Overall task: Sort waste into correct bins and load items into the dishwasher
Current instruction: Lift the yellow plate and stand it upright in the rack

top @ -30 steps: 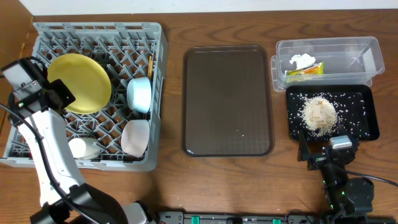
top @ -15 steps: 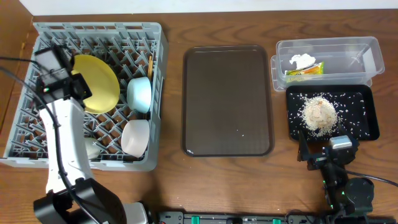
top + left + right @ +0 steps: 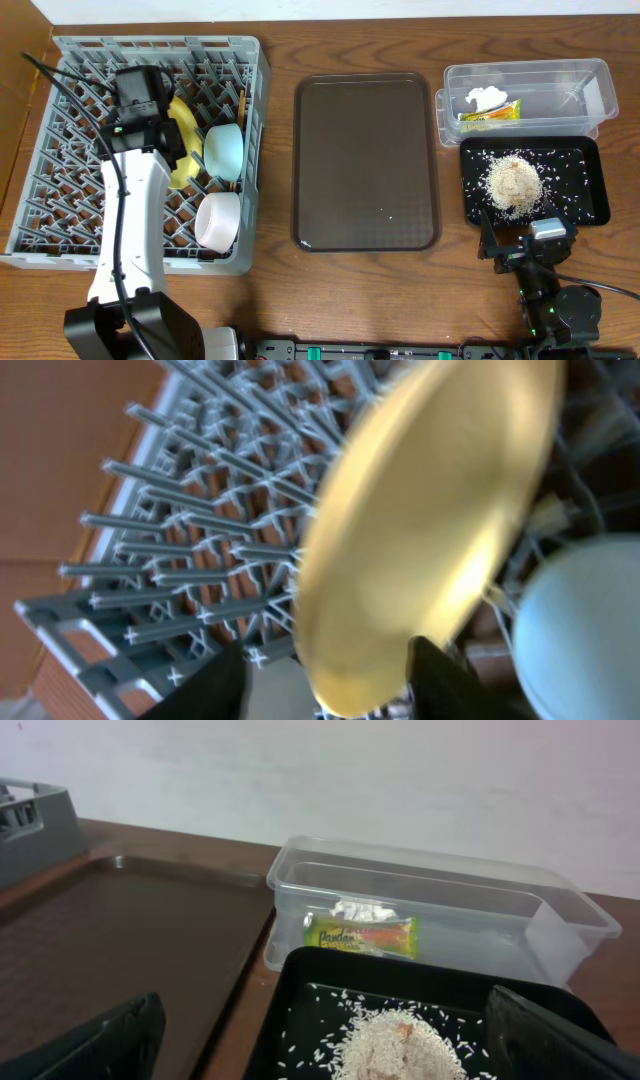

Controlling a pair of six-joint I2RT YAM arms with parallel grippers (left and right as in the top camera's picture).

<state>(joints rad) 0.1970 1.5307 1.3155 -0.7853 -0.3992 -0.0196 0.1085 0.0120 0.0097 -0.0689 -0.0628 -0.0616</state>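
The yellow plate [image 3: 186,152] stands on edge in the grey dishwasher rack [image 3: 60,46], next to the light blue bowl [image 3: 226,150]. My left gripper [image 3: 168,150] is open around the plate's lower rim. In the left wrist view the plate [image 3: 430,510] sits between the fingers [image 3: 225,685], with a gap on the left side. A white bowl [image 3: 218,220] and chopsticks [image 3: 241,105] are also in the rack. The wrapper [image 3: 492,113] and tissue [image 3: 485,97] lie in the clear tub [image 3: 560,75]. Rice scraps [image 3: 513,182] fill the black tray [image 3: 597,185]. My right gripper [image 3: 528,222] is open at that tray's near edge.
The dark brown serving tray [image 3: 366,160] lies in the middle of the table between the rack and the bins. The right arm's base sits at the front right edge. In the right wrist view the tub [image 3: 440,885] stands behind the black tray [image 3: 300,985].
My left arm has swung right across the rack with the yellow plate, which went from lying nearly flat to standing on edge by the blue bowl. Its jaws have parted. The right arm is still.
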